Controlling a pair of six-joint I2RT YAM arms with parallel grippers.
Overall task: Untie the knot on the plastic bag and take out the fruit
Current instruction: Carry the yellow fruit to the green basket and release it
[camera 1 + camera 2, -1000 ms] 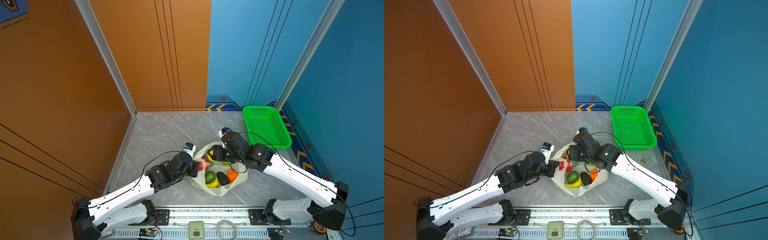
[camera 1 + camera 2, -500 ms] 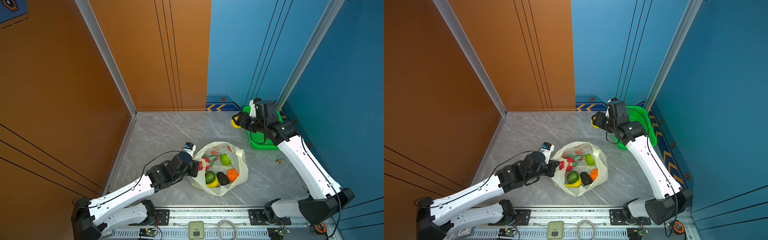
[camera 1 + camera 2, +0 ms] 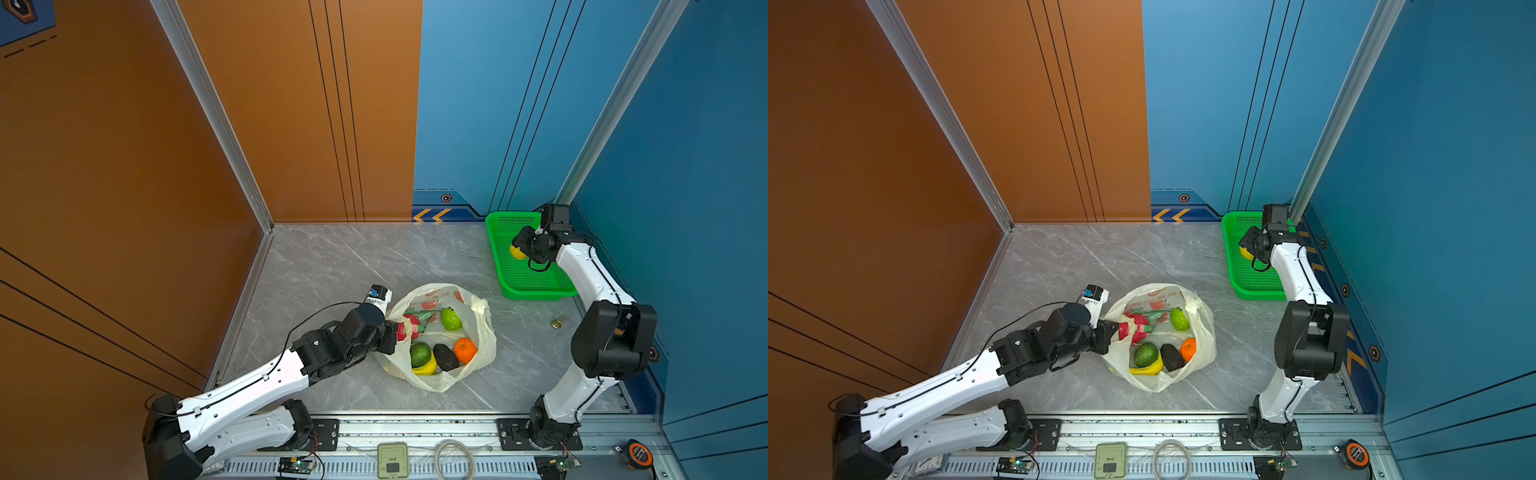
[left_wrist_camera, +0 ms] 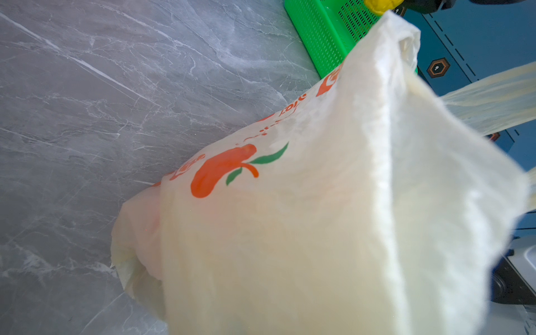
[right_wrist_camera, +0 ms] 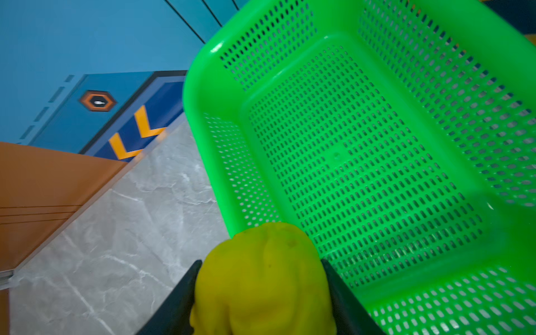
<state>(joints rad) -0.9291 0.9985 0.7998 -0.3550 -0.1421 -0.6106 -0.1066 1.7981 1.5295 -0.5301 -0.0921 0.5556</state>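
Carrying: the right gripper (image 5: 261, 262) is clamped on a yellow citrus (image 5: 261, 295), a jaw against each side. It hangs over the green basket (image 3: 496, 257) in the desk's far right corner, close to the basket's left wall.
Pinching: the left gripper (image 3: 397, 332) is closed on the rim of the plastic bag (image 3: 484, 332), near the middle of the desk toward its front edge.
Knot: no tie shows; the mouth gapes and one handle strip (image 4: 493, 101) hangs loose.
Fruit in bag: dragon fruit (image 3: 409, 322), bumpy green fruit (image 3: 451, 318), green avocado (image 3: 420, 353), dark avocado (image 3: 445, 357), orange (image 3: 465, 349), banana (image 3: 426, 369).
Risk at basket: letting go this close to the wall could send the round citrus off the rim and rolling across the desk.
Risk at bag: the film looks thin and slippery. If it slips from the pinch, the mouth would probably fall shut over the fruit.
Around: a small brass-coloured object (image 3: 557, 323) lies between bag and basket; I cannot tell what it is.
In the way: nothing shows between the citrus and the bare basket floor.
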